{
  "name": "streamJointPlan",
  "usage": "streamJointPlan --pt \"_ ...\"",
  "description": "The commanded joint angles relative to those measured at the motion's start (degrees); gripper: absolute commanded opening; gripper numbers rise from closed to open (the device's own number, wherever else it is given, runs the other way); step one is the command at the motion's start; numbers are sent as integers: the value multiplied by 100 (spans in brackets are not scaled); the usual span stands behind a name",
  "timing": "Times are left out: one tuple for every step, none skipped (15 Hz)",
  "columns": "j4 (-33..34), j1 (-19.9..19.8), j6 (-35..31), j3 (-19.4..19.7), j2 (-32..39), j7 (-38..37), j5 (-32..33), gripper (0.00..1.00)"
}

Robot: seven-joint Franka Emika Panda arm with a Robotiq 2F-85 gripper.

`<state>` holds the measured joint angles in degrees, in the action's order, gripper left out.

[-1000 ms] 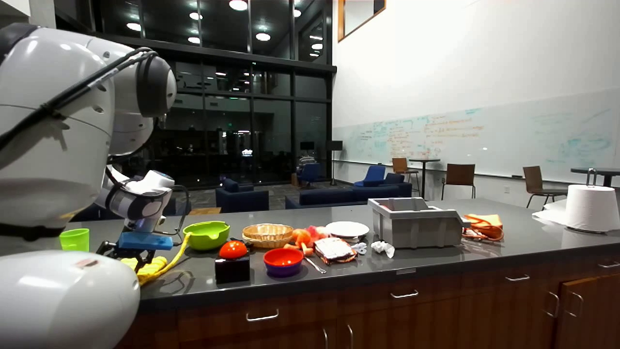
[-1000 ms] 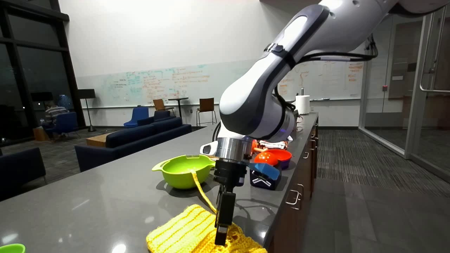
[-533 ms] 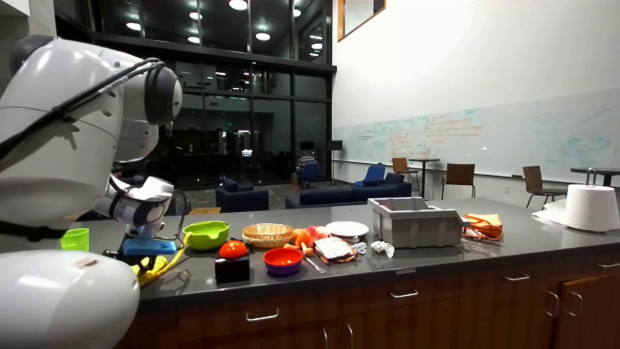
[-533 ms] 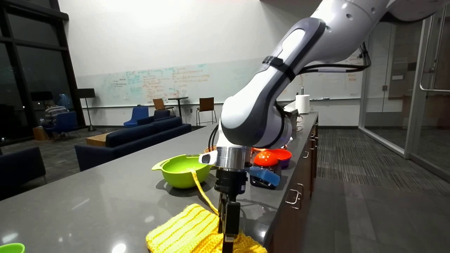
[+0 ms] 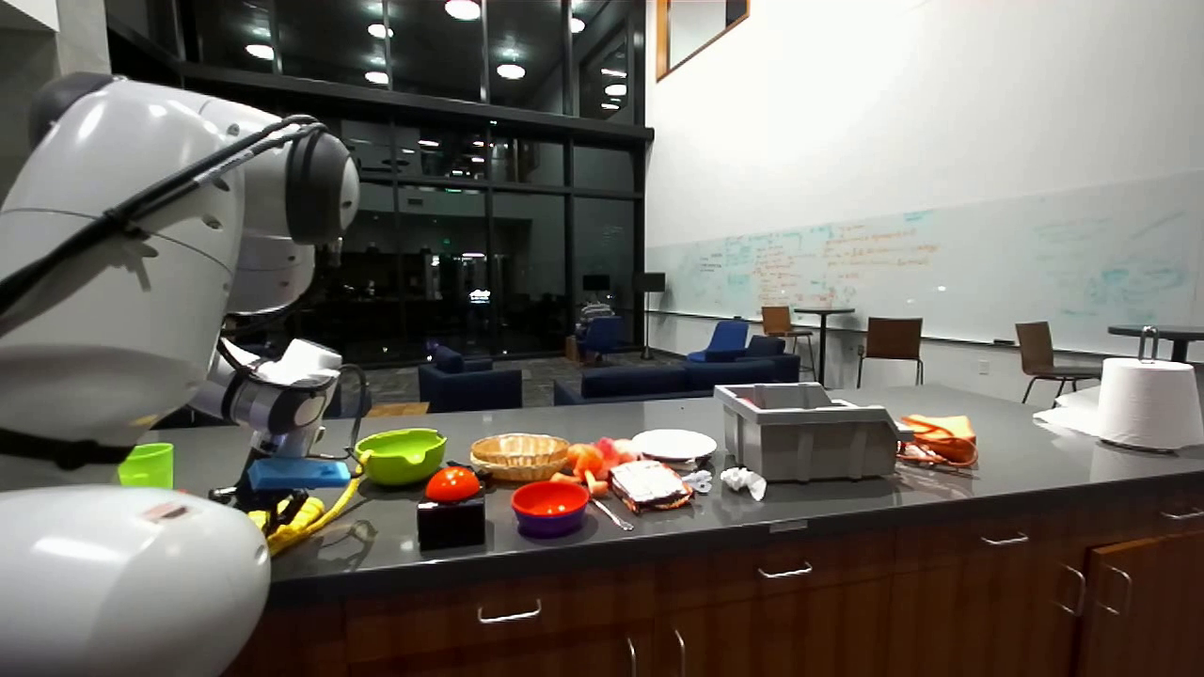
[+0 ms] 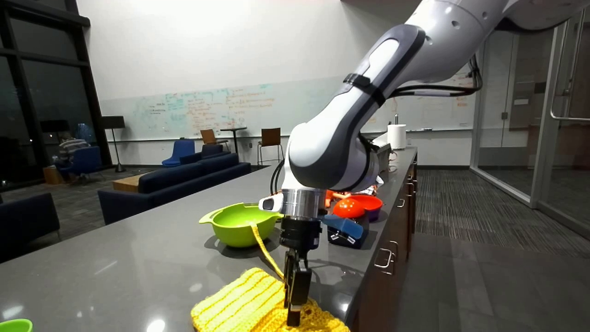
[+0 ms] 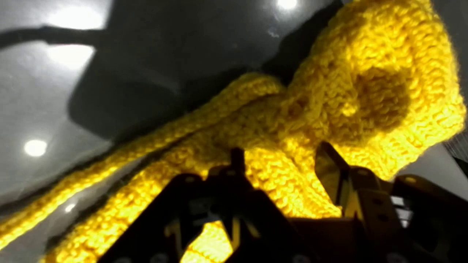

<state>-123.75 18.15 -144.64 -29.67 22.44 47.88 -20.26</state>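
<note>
My gripper (image 7: pixel 279 157) is open in the wrist view, its two fingers standing apart over a yellow knitted cloth (image 7: pixel 395 44). Folds of the cloth show between the fingers, and nothing is seen pinched. In an exterior view the gripper (image 6: pixel 290 311) points straight down with its tips at the cloth (image 6: pixel 244 299); whether they touch it, I cannot tell. The cloth lies bunched on the grey counter near its front edge. Its long yellow strap (image 6: pixel 266 253) runs up to the rim of a green bowl (image 6: pixel 239 226). In an exterior view the robot arm hides part of the cloth (image 5: pixel 301 527).
A black box with a red dome (image 5: pixel 452 484) and a red and purple bowl (image 5: pixel 550 508) stand near the front edge. Beyond are a wicker basket (image 5: pixel 520 457), a white plate (image 5: pixel 673 444), a grey bin (image 5: pixel 814 442) and a paper towel roll (image 5: pixel 1149 404). A green cup (image 5: pixel 146 465) stands behind the arm.
The gripper has dipped toward the cloth and then risen slightly. The cloth, strap and bowl look almost unmoved.
</note>
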Motion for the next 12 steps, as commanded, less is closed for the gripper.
streamJointPlan --pt "16 -46 25 -32 128 -54 216 21" --pt "11 -49 4 -32 134 -48 234 12" --pt "11 -53 11 -36 120 -61 247 6" --pt "-4 -54 -39 -23 119 -53 278 1" --pt "-7 -50 -75 -10 124 -61 310 0" --pt "-13 -32 -136 29 112 -95 382 0" --pt "-6 -20 -196 73 125 -116 468 0" --pt "23 -14 -243 135 137 -174 578 1" --pt "48 -22 -284 191 136 -229 680 1" --pt "77 -29 -363 254 147 -302 802 1" --pt "121 -53 -403 332 136 -393 926 1" --pt "173 -70 -457 412 145 -494 1049 1"
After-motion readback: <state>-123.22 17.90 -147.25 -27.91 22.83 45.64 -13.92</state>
